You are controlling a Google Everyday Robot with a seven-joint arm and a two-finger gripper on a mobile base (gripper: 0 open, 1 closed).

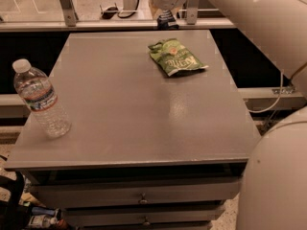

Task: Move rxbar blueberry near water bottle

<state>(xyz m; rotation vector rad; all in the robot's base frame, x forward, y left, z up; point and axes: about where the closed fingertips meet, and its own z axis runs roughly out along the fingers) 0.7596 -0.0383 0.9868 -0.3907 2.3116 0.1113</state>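
The water bottle (41,99), clear with a white cap and a red, white and blue label band, stands upright at the table's left edge. My gripper (165,14) hangs under the white arm above the table's far edge, at the top middle of the camera view. It is shut on the rxbar blueberry (167,21), a small dark navy wrapper with faint white print that hangs just below the wrist, off the tabletop. The bar is far from the bottle, across the table to its upper right.
A crinkled green chip bag (176,56) lies on the grey table (144,123) just in front of the gripper. My white arm fills the upper right and lower right. A railing runs behind the table. Drawers sit under the tabletop.
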